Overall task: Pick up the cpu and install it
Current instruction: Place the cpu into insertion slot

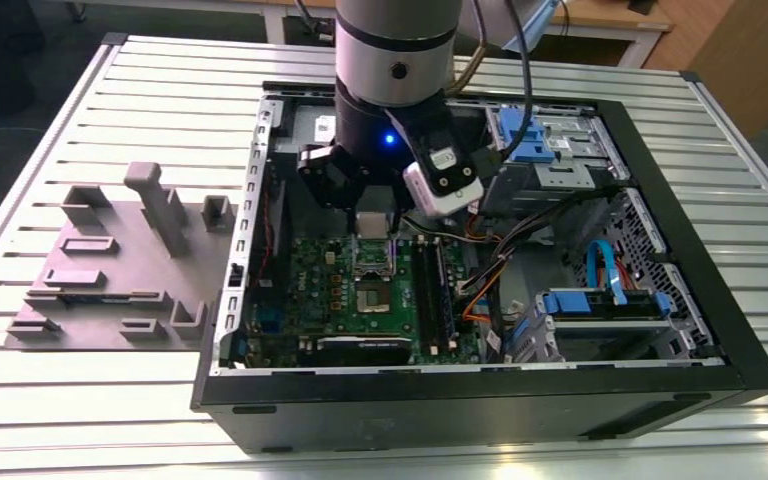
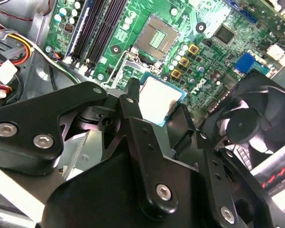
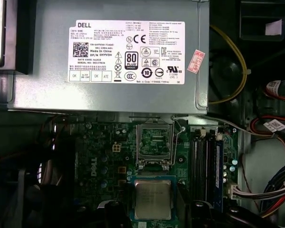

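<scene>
Gripper [image 2: 157, 113] pinching cpu [image 2: 160, 95] by its edges, flat above board [image 3: 104, 159]; open socket [image 3: 154, 142] just past it, away from power box [image 3: 42, 95].

The open socket [image 3: 154, 142] lies clear from above, hemmed by power supply [image 3: 47, 95], memory sticks [image 3: 200, 166] and fan [image 2: 256, 123].

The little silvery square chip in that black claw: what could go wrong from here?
The small silvery-grey square cpu is pinched by its edges in the black gripper, so it might slip or tilt. The open dark square socket on the green board is empty; a chip lowered off-centre or rotated could damage its contacts. The thin wire lever beside the socket might snag.
</scene>
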`<state>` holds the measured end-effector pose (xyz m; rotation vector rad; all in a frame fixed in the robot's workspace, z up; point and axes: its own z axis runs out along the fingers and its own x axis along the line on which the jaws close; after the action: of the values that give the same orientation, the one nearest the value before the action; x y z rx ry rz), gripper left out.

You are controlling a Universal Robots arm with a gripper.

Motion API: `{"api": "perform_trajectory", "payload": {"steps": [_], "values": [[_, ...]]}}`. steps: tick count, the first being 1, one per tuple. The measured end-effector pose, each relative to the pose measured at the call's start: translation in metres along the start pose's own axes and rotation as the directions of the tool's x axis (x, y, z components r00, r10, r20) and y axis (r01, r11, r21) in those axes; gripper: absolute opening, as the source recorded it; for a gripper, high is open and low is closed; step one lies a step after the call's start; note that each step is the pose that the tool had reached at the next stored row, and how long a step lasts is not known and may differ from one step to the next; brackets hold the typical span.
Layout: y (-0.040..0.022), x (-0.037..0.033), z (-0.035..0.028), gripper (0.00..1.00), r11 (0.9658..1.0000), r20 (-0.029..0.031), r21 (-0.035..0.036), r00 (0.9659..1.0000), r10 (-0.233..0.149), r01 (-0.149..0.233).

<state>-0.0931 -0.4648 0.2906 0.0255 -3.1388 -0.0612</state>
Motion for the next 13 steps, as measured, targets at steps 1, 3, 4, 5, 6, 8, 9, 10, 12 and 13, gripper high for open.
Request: {"api": "perform_trajectory", "payload": {"steps": [1,3,4,5,6,8,9,10,12,13], "values": [[-0.0001,-0.0006,0.0012,0.47,1.0,-0.0001,0.0,1.0,0.0,0.0],[-0.0004,-0.0017,0.0035,0.47,1.0,0.0,0.0001,1.0,0.0,0.0],[-0.0005,-0.0019,0.0049,0.47,1.0,-0.0001,0.0,1.0,0.0,0.0],[-0.0006,-0.0019,0.0066,0.47,1.0,0.0,-0.0001,1.0,0.0,0.0],[-0.0008,-0.0019,0.0084,0.47,1.0,0.0,-0.0001,1.0,0.0,0.0],[-0.0012,-0.002,0.0098,0.47,1.0,0.0,-0.0001,1.0,0.0,0.0],[-0.0012,-0.002,0.0098,0.47,1.0,-0.0001,0.0,1.0,0.0,0.0],[-0.0012,-0.002,0.0098,0.47,1.0,-0.0001,0.0002,1.0,0.0,0.0],[-0.0012,-0.002,0.0103,0.47,1.0,0.0,0.0,1.0,0.0,0.0],[-0.0012,-0.002,0.0104,0.47,1.0,0.0,0.0,1.0,0.0,0.0]]}}
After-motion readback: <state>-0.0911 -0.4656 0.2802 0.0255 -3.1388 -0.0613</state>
